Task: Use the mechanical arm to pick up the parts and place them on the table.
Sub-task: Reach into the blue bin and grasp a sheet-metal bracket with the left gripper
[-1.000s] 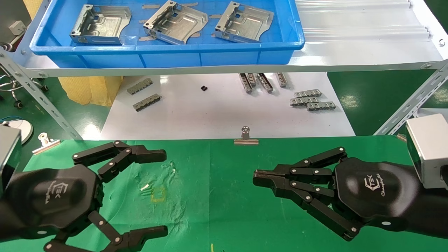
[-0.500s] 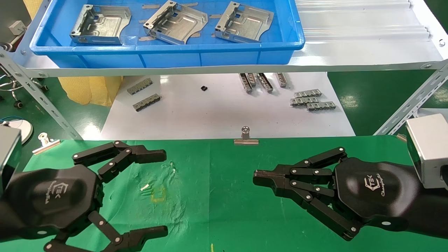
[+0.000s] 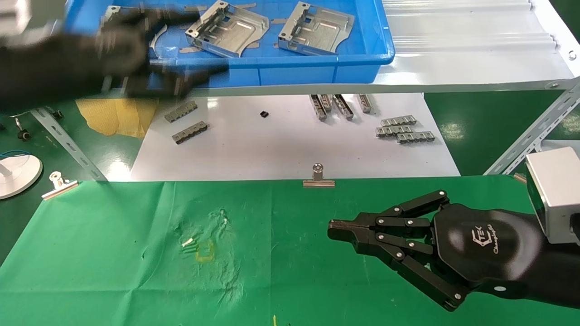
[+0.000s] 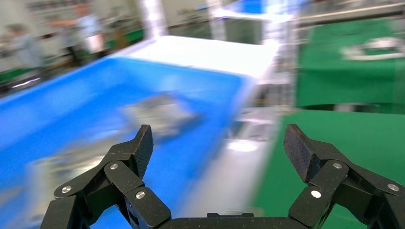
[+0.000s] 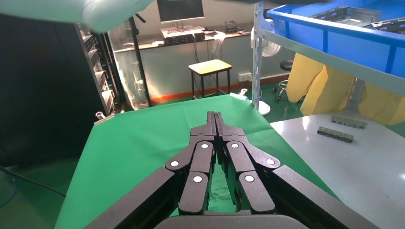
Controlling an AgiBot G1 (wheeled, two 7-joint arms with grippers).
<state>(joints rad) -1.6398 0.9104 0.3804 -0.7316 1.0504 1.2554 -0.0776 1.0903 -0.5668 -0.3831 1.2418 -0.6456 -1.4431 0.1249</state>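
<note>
Because the parts sit up in the blue tray (image 3: 317, 63) on the shelf and not on the table (image 3: 281, 253), the left gripper (image 3: 149, 50) is raised over the tray's left end, its fingers (image 4: 141, 145) spread wide with nothing between them, which reads as a reach for the middle bracket, past the leftmost one (image 3: 156, 36) partly hidden beneath it. One more bracket lies further along the tray, untouched. The right gripper (image 3: 337, 230) hangs high over the green cloth with its fingertips pressed together, empty, probably parked out of the way. No bracket lies on the table.
</note>
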